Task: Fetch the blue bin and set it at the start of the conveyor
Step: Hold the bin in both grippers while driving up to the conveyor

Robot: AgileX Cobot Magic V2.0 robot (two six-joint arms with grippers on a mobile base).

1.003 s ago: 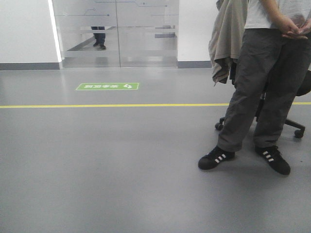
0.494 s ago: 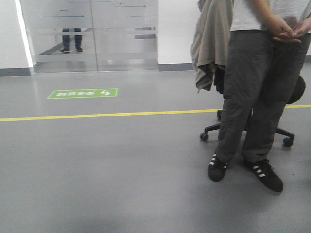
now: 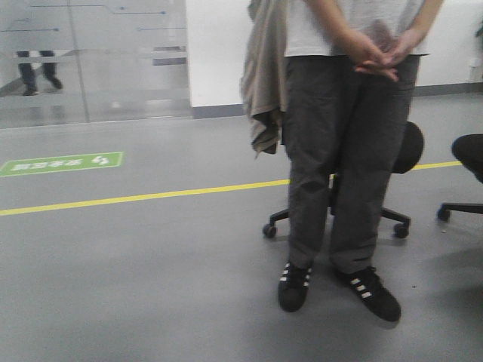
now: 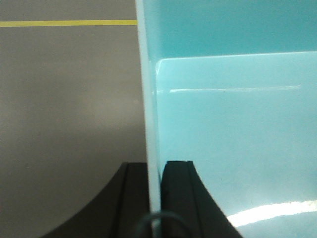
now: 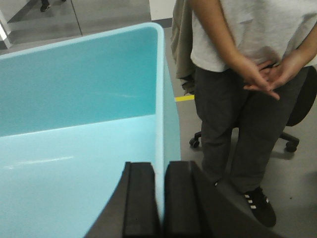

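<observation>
Cyan plastic fills most of both wrist views: the blue bin [image 5: 74, 148] is held between the two arms, with grey floor [image 3: 151, 286] showing beyond its walls. The left end effector [image 4: 154, 198] is clamped on the bin's left wall, with one black pad outside, one inside, and the thin pale rim running up between them. The right end effector [image 5: 161, 198] grips the opposite wall the same way, a pad pressed to each face. The bin's inner walls are smooth, with glare on the bottom.

Near the bin's right wall a person [image 3: 347, 151] stands facing the robot, hands clasped in front of them, in a light T-shirt, dark trousers and black shoes with white stripes. A black office chair [image 3: 407, 147] stands just past their legs, and a beige jacket [image 3: 264, 83] hangs beside them. Part of a second black chair [image 3: 466, 154] shows at the right edge. A yellow line [image 3: 136, 197] crosses the floor. Beyond it lie a green floor sign [image 3: 60, 163] and a frosted glass partition [image 3: 98, 68].
</observation>
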